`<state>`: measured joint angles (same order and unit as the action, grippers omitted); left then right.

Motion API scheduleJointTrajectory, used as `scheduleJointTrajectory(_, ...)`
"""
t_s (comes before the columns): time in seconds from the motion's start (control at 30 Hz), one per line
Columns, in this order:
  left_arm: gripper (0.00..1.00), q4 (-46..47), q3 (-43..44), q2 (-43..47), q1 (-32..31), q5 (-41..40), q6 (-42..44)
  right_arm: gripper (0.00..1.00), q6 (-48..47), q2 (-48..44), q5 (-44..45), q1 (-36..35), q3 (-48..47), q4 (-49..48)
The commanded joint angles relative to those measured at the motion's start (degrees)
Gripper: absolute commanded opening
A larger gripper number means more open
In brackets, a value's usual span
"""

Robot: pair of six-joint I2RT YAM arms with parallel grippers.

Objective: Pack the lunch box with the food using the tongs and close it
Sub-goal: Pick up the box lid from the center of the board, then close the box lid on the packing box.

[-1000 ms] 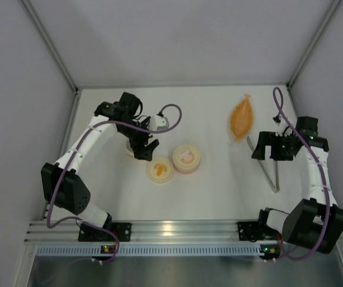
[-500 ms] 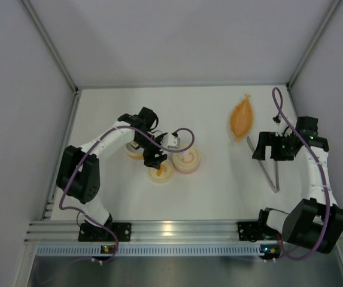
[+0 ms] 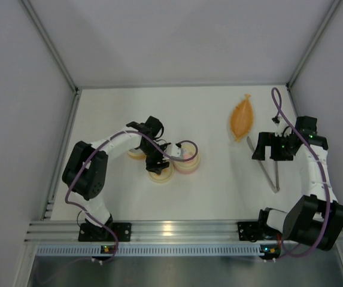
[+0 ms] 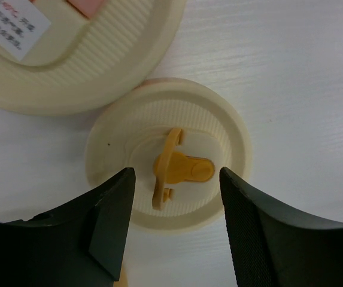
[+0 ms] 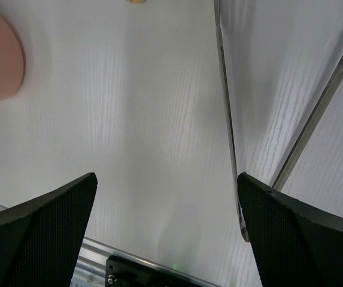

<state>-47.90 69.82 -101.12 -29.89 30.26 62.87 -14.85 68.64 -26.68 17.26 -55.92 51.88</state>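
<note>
The left gripper (image 4: 174, 174) hangs low over a round cream ribbed lid (image 4: 219, 137) near the middle of the white bench (image 3: 219, 197), its fingers (image 4: 108, 221) spread either side of the lid's yellow handle (image 4: 180, 170); a round pink lunch box (image 3: 189, 162) sits just beside. The right gripper (image 5: 166, 176), spread wide, hovers over long silver metal tongs (image 5: 227, 119) lying by the bench's right edge, near an orange leaf-shaped dish (image 3: 242, 118).

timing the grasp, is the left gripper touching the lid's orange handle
Apart. Left wrist view: the handle sits between the left gripper fingers, with cream lid showing on both sides of it.
</note>
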Motion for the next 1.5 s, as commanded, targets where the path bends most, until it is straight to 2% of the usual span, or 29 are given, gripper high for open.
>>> scheduleJointTrajectory(0.0, 0.63, 1.93, -2.05, -0.3, -0.69, -0.99, 3.22, 0.99, -1.15, -0.44, -1.01, -0.73, -1.03, -0.99)
scheduleJointTrajectory(0.1, 0.57, 3.25, -4.34, 1.01, -1.13, -1.61, 3.14, 0.99, -1.32, -0.79, -0.92, -0.82, -0.77, -0.99)
scheduleJointTrajectory(0.13, 0.5, 3.77, -4.87, 1.36, -1.31, -1.78, 2.79, 0.99, -1.23, -1.05, -0.92, -0.82, -0.68, -0.9)
scheduleJointTrajectory(0.33, 0.25, 7.91, -7.24, 4.52, -2.98, -3.98, -4.06, 0.99, -1.06, -2.19, -1.36, -0.82, -0.94, -0.29)
scheduleJointTrajectory(0.37, 0.18, 8.26, -7.33, 5.05, -2.98, -4.16, -5.2, 0.99, -1.14, -2.37, -1.36, -0.82, -1.21, -0.2)
scheduleJointTrajectory(0.5, 0.0, 5.63, -7.51, 9.79, -3.07, -5.12, -11.17, 0.99, -1.58, -3.51, -1.1, -0.82, -2.0, 1.12)
scheduleJointTrajectory(0.57, 0.0, 2.47, -7.16, 14.44, -3.07, -6.52, -13.47, 0.99, -1.67, -4.3, -0.92, -0.82, -2.26, 1.65)
scheduleJointTrajectory(0.67, 0.0, -2.01, -3.67, 19.62, -3.07, -9.85, -22.58, 0.99, -1.5, -4.57, -1.62, -0.82, -3.05, 2.61)
scheduleJointTrajectory(0.7, 0.0, -2.72, -2.16, 20.43, -2.98, -11.26, -30.27, 0.99, -1.5, -4.57, -1.8, -0.82, -3.4, 2.7)
scheduleJointTrajectory(0.77, 0.0, -6.22, 3.09, 21.23, -3.07, -16.69, -38.75, 0.99, -1.06, -4.22, -2.15, -0.82, -3.75, 2.88)
scheduleJointTrajectory(0.8, 0.0, -7.63, 5.04, 21.05, -3.07, -18.81, -46.62, 0.99, -0.88, -4.13, -2.24, -0.82, -3.76, 2.88)
scheduleJointTrajectory(0.93, 0.0, -12.39, 10.59, 17.63, -2.72, -31.99, -62.41, 0.99, 0.08, -3.96, -2.85, -0.82, -3.23, 2.0)
scheduleJointTrajectory(1.0, 0.0, -13.45, 11.39, 16.14, -1.58, -33.07, -69.07, 0.99, 0.35, -3.96, -3.12, -0.82, -2.97, 1.65)
scheduleJointTrajectory(1.17, 0.0, -13.36, 12.44, 12.89, 2.89, -35.09, -81.39, 0.99, -0.35, -4.04, -2.77, -0.82, -2.88, 2.09)
scheduleJointTrajectory(1.3, 0.0, -7.49, 9.81, 12.7, 8.96, -36.41, -84.58, 0.99, -0.27, -4.57, -2.59, -0.82, -2.44, 1.56)
scheduleJointTrajectory(1.47, 0.0, 1.22, 6.83, 14.1, 10.64, -41.06, -89.05, 0.99, -0.09, -4.13, -2.59, -0.82, -2.09, 1.03)
